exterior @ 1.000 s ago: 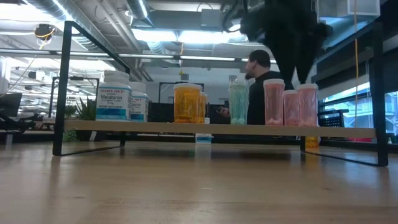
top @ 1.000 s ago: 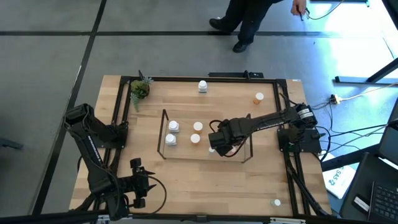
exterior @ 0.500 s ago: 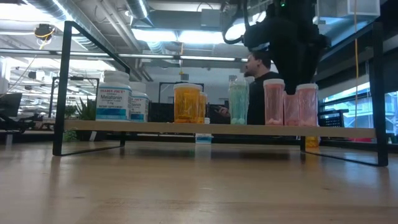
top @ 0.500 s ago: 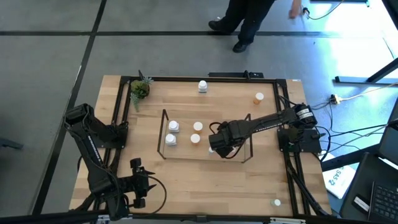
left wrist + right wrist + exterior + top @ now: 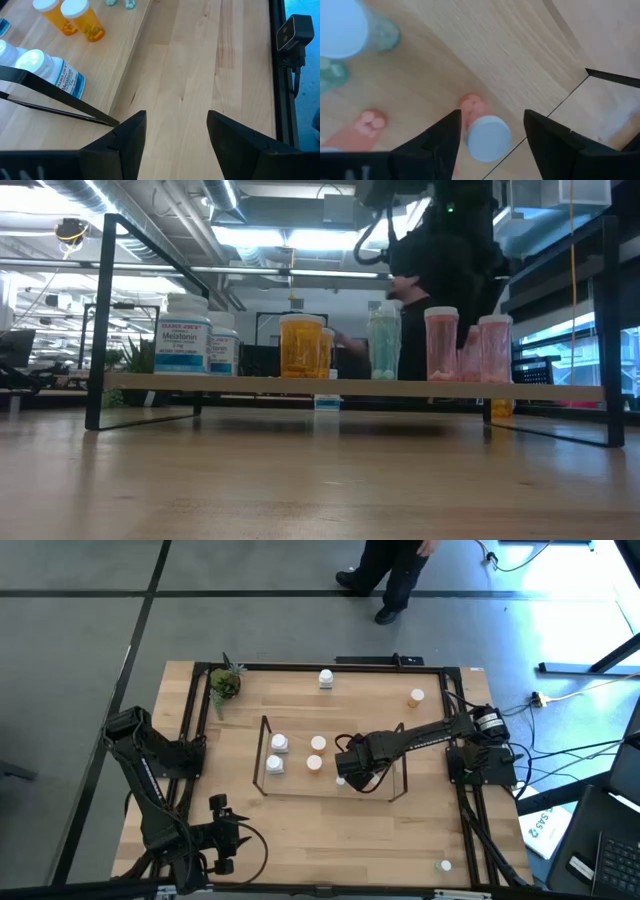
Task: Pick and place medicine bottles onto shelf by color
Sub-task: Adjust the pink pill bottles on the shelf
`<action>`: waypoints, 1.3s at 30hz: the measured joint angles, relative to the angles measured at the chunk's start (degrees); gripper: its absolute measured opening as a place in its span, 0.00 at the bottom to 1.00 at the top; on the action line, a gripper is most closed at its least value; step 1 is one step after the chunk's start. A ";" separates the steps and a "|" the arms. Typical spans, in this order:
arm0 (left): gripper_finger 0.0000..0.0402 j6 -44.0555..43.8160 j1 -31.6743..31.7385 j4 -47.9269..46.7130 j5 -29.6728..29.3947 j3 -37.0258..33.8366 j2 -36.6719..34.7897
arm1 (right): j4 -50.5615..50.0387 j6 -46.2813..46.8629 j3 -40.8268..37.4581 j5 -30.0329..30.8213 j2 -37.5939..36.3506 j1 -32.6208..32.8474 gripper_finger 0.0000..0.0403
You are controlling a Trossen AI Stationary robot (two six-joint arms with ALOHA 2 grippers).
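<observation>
The shelf (image 5: 300, 385) stands mid-table with bottles standing on its wood board: two white (image 5: 182, 335), orange (image 5: 302, 345), teal (image 5: 383, 340) and three pink (image 5: 441, 342). My right gripper (image 5: 350, 772) hangs over the shelf's right part, pointing down and open. Its fingers stand on either side of a small pink bottle's white cap (image 5: 489, 137) without touching it. My left gripper (image 5: 176, 125) waits open over the table's near left, nothing between its fingers. More bottles stand on the table: a white one (image 5: 326, 678), an orange one (image 5: 416, 697) and one near the front right (image 5: 445, 865).
A small potted plant (image 5: 224, 683) stands at the far left corner. A black frame (image 5: 330, 665) edges the table. The shelf's upright wire end frames (image 5: 105, 320) rise at both ends. A person (image 5: 400, 570) stands beyond the far edge. Bare wood lies in front of the shelf.
My right gripper has sunk a little toward the pink bottles on the shelf's right part and rolled slightly about its own axis. The bottles have kept their places.
</observation>
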 joint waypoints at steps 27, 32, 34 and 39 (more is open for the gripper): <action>0.51 0.00 0.02 0.00 0.00 0.00 0.00 | 0.64 -1.10 0.02 1.22 0.02 -0.88 0.32; 0.51 0.00 0.00 -0.02 0.00 0.00 0.00 | 0.99 -3.26 1.42 0.97 0.20 -2.47 0.32; 0.51 0.00 0.02 -0.01 0.00 0.00 0.00 | 0.99 -4.67 1.79 1.01 0.20 -3.36 0.32; 0.51 0.00 0.02 0.00 0.00 0.00 0.00 | 0.66 -8.83 1.79 1.16 0.20 -5.66 0.32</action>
